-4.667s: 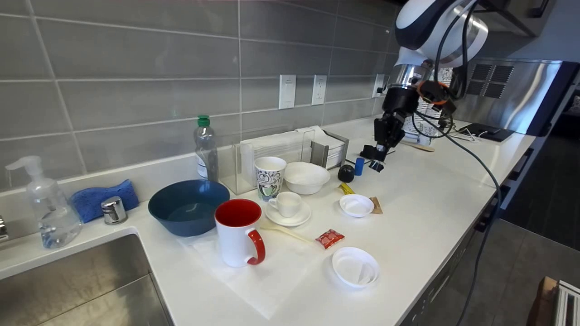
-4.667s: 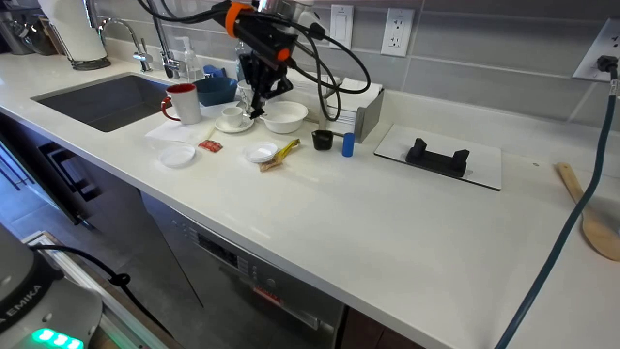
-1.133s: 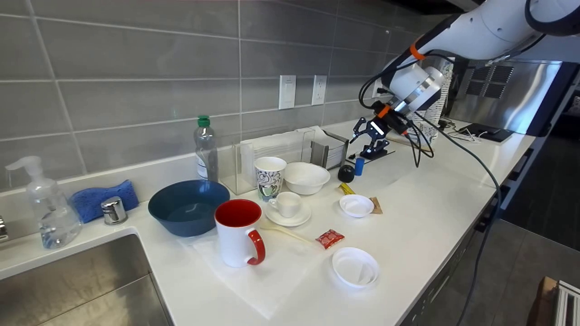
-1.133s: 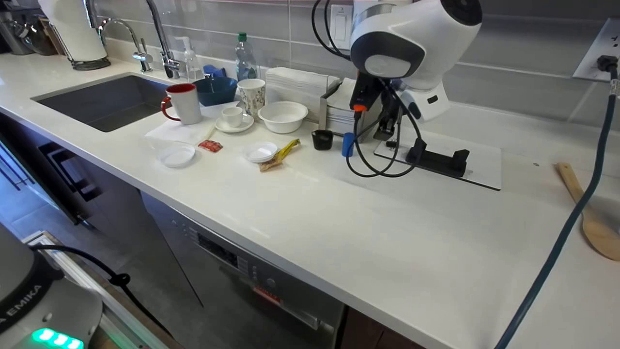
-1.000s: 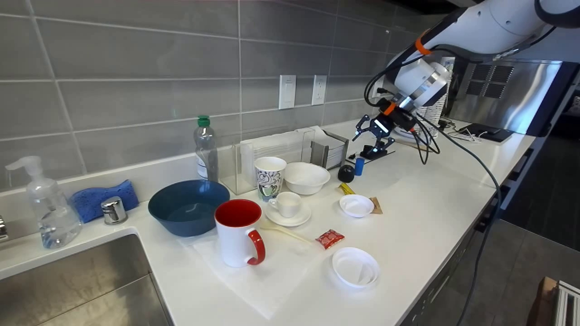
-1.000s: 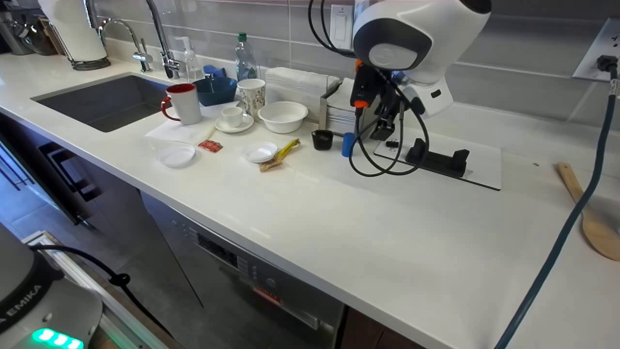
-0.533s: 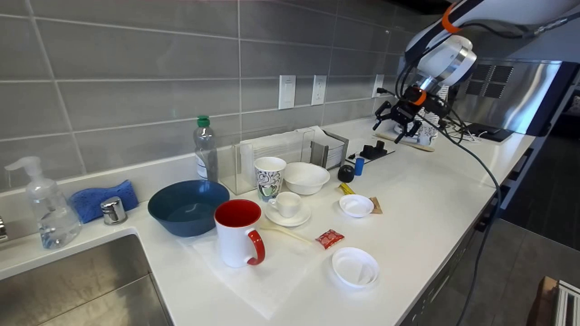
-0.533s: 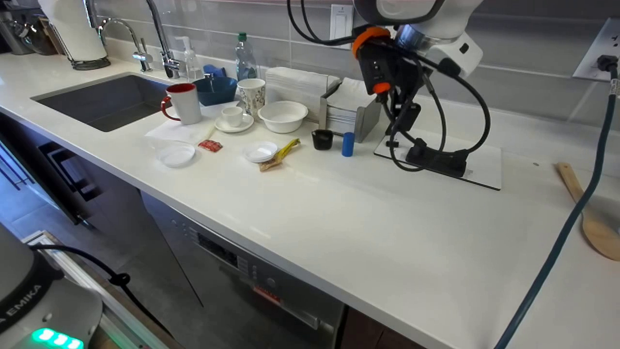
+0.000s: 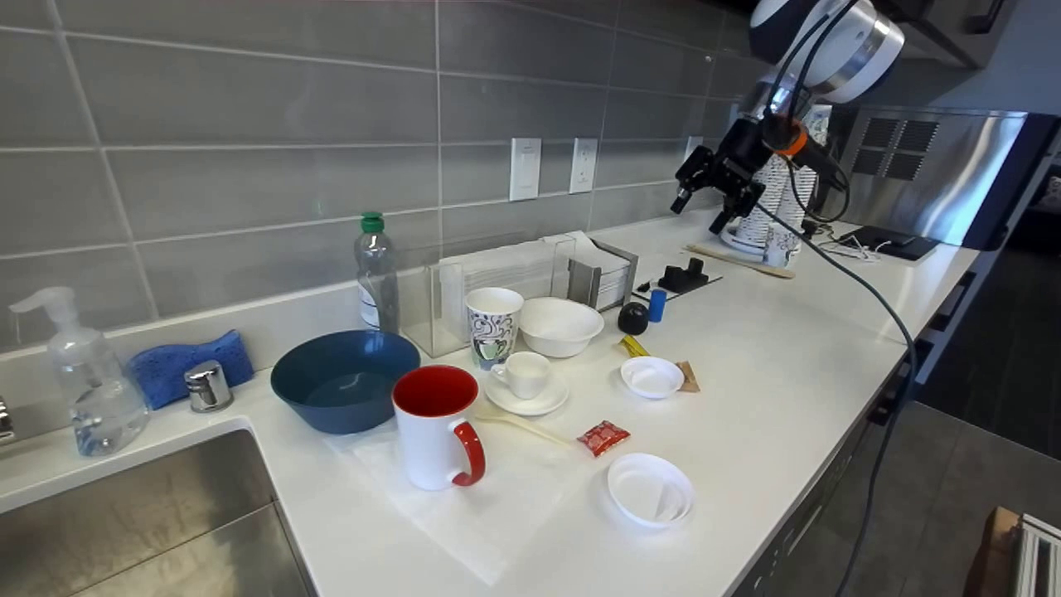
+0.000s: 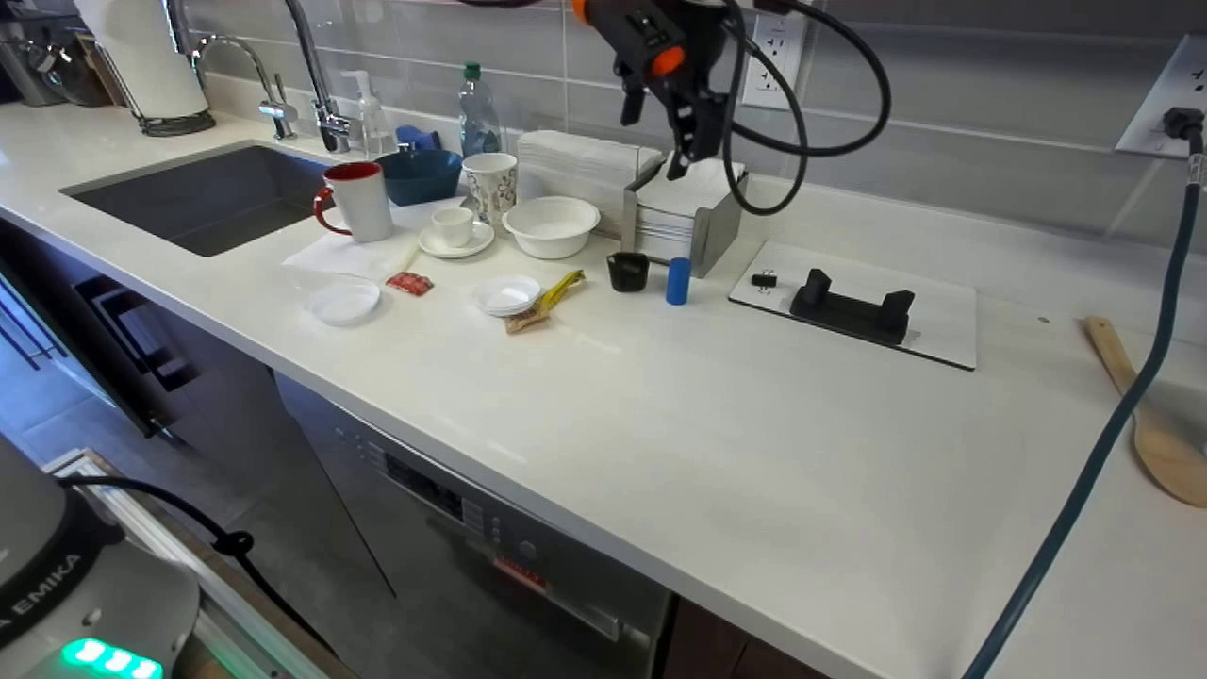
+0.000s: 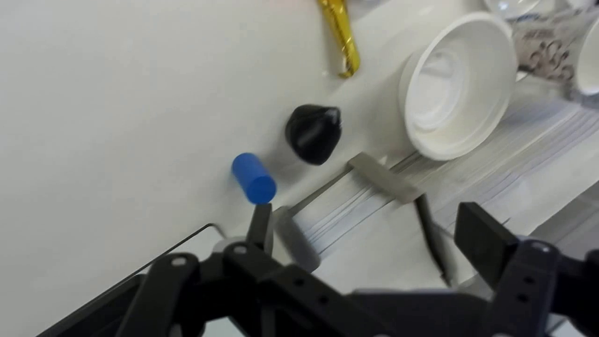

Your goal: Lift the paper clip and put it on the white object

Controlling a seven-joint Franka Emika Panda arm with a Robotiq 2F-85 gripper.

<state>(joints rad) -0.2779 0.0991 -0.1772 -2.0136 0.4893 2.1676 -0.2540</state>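
Note:
The paper clip (image 10: 764,280), tiny and black, lies near the left end of a flat white board, the white object (image 10: 943,316), in an exterior view. A black stand (image 10: 851,309) rests on the same board. From a second angle the clip (image 9: 643,287) is a small dark spot beside the blue cylinder. My gripper (image 9: 698,217) is open in the air, well above the counter and apart from the clip. In the wrist view the gripper (image 11: 367,222) has wide-apart fingers with nothing between them; a board corner (image 11: 201,243) shows there, but the clip does not.
Below the gripper stand a napkin holder (image 10: 702,236), a blue cylinder (image 11: 255,180) and a black cup (image 11: 312,135). A white bowl (image 10: 552,226), small white dish (image 10: 507,295) and yellow packet (image 10: 563,288) lie farther left. A wooden spoon (image 10: 1146,424) is at the far right.
In the oldest frames no clip showed on the board; now it lies there. Over the last second the jaws have opened fully and the gripper has risen away from the board.

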